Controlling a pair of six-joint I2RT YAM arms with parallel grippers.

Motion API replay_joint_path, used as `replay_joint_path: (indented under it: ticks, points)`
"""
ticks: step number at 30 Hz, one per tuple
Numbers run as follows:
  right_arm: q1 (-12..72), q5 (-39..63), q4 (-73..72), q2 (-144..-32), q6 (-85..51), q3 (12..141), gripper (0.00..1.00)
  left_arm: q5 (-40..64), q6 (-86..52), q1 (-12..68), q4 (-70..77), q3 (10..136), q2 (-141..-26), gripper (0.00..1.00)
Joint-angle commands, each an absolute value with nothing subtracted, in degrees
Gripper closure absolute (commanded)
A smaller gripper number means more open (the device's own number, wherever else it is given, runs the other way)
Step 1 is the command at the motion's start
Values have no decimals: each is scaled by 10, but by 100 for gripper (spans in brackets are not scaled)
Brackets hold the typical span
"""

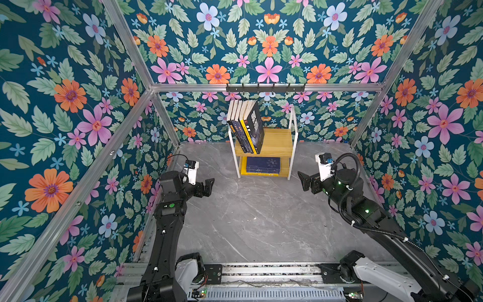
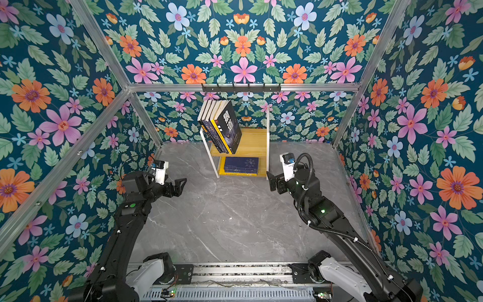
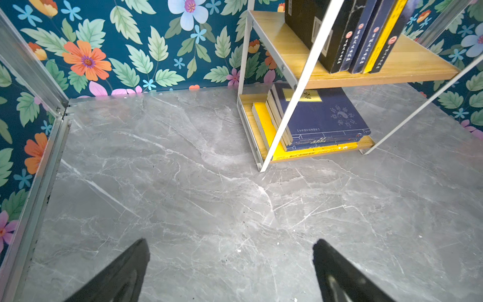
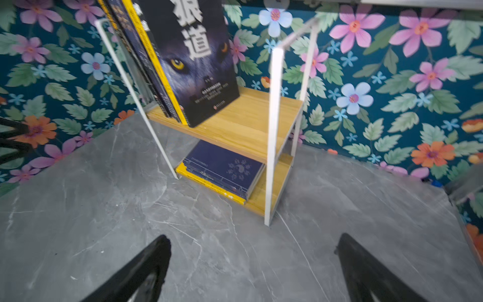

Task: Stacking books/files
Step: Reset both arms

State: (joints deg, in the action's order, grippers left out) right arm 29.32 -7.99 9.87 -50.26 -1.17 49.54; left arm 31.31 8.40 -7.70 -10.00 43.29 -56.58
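walls: teal floral wallpaper (image 1: 78, 104) | floor: grey marble (image 1: 261, 222) | furniture: white-framed 2-tier wooden shelf (image 1: 277, 142) | frame: aluminium rails (image 1: 183, 87)

I'm working inside a staged lab booth. Bare aluminium frame bars (image 1: 183, 87) hold teal floral-printed wall panels (image 1: 65, 104) around a grey marble-look tabletop (image 1: 248, 222).

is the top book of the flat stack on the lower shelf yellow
No, the top book of the stack on the lower shelf is navy, and the yellow book lies at the bottom.
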Motion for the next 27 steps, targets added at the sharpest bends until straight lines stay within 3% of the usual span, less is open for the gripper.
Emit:
replay_joint_path:
  ticks: [1,4,12,18,27]
  points:
    - [277,-105,112,-472,-27,453,1,309,104,-73,-45,428,-577,0]
    - [245,-128,94,-447,-35,399,1,312,116,-66,9,404,-590,0]
    - [106,-74,33,-401,-79,283,5,331,125,-64,187,301,-651,0]
    - [98,-121,-89,-409,-65,200,3,311,109,-63,386,195,-701,0]
    - [96,-155,-266,-526,-44,153,1,268,65,-57,658,106,-783,0]
